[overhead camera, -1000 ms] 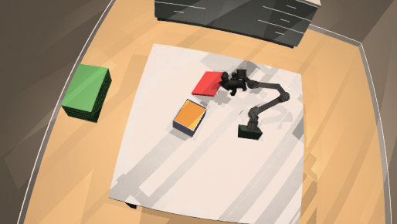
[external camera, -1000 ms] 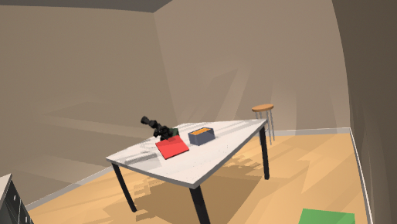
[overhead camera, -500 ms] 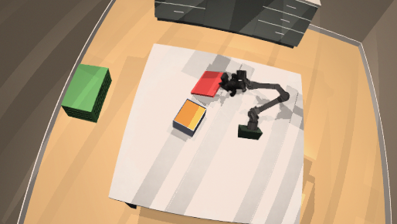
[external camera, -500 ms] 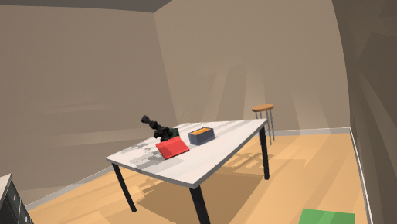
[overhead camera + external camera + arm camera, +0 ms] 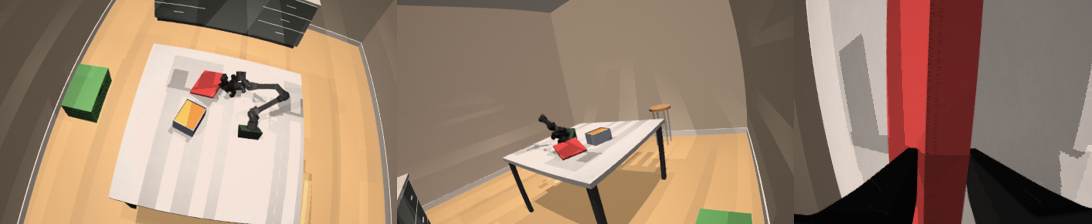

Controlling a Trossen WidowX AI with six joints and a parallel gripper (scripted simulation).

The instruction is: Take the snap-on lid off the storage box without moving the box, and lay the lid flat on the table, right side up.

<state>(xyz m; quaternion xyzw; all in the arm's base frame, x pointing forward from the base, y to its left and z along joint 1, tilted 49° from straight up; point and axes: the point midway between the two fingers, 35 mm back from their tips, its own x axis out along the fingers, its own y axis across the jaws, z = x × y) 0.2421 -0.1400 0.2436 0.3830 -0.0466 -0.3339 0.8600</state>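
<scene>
The red lid (image 5: 207, 83) (image 5: 569, 148) (image 5: 935, 70) is off the box and held by one edge, tilted, low over the white table (image 5: 216, 174) (image 5: 613, 154). My gripper (image 5: 225, 83) (image 5: 561, 136) (image 5: 941, 157) is shut on the lid's right edge. In the wrist view the lid runs edge-on up between the two dark fingers. The storage box (image 5: 189, 117) (image 5: 598, 136) is grey with an open orange inside; it stands on the table in front of and left of the lid, apart from it.
The arm's base (image 5: 249, 131) sits on the table right of the box. A green crate (image 5: 87, 92) (image 5: 724, 216) stands on the floor to the left. A dark cabinet (image 5: 235, 15) is behind the table. A stool (image 5: 660, 109) stands by the far wall.
</scene>
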